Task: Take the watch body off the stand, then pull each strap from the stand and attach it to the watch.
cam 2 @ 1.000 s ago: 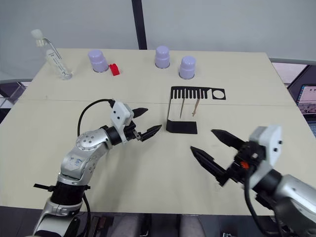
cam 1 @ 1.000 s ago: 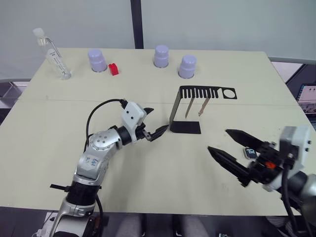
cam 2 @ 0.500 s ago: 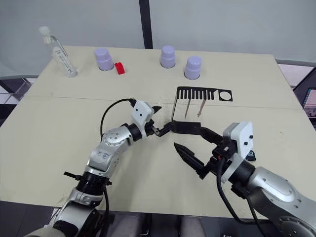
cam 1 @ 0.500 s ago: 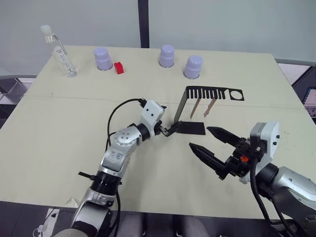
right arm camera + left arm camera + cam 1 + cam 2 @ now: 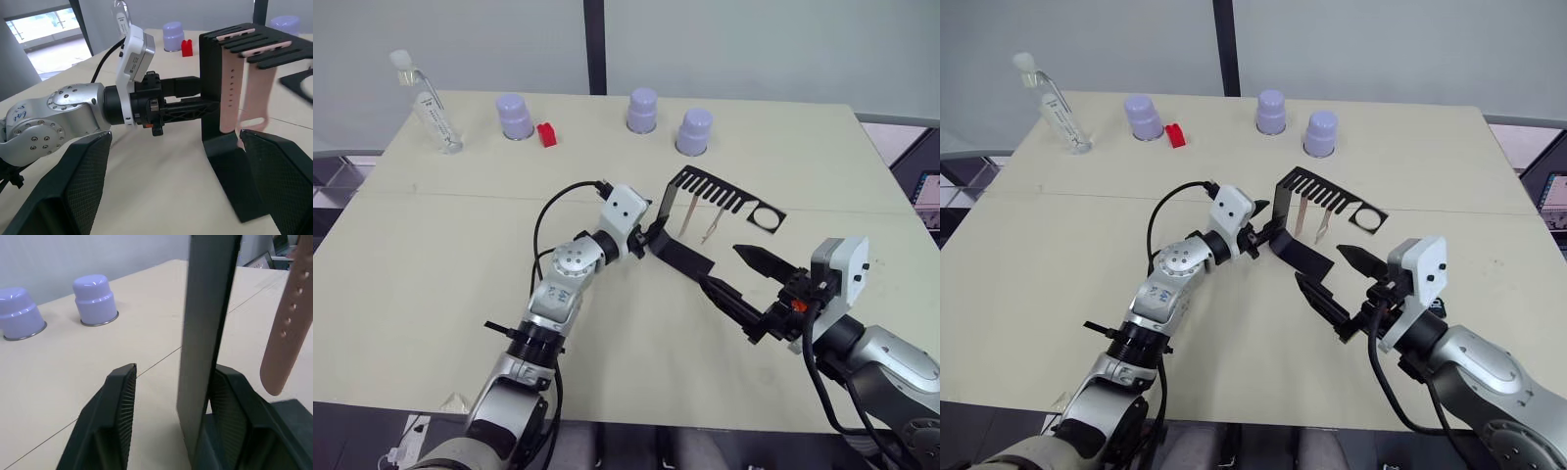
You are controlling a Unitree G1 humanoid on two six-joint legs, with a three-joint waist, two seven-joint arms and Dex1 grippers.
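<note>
The black stand (image 5: 720, 194) sits mid-table, turned askew. Two pink-tan straps (image 5: 688, 217) (image 5: 713, 227) hang from its slotted top plate. My left gripper (image 5: 651, 235) straddles the stand's upright (image 5: 205, 333). One finger (image 5: 234, 416) lies against the upright, and the other finger (image 5: 117, 421) stands a small gap away from it. My right gripper (image 5: 724, 269) is open, with its fingers to the right of the stand's base (image 5: 234, 196). It points at the straps (image 5: 229, 93). The watch body is partly hidden.
Three upturned lavender cups (image 5: 514, 116) (image 5: 642, 110) (image 5: 693, 130) stand along the far side of the table. A red block (image 5: 546, 134) and a clear bottle (image 5: 429, 103) are at the far left. The stand's round-hole end (image 5: 767, 215) points towards the right.
The stand has swung round, so its top plate now slants toward the near right. My left gripper moved in around the upright. My right gripper advanced to the base.
</note>
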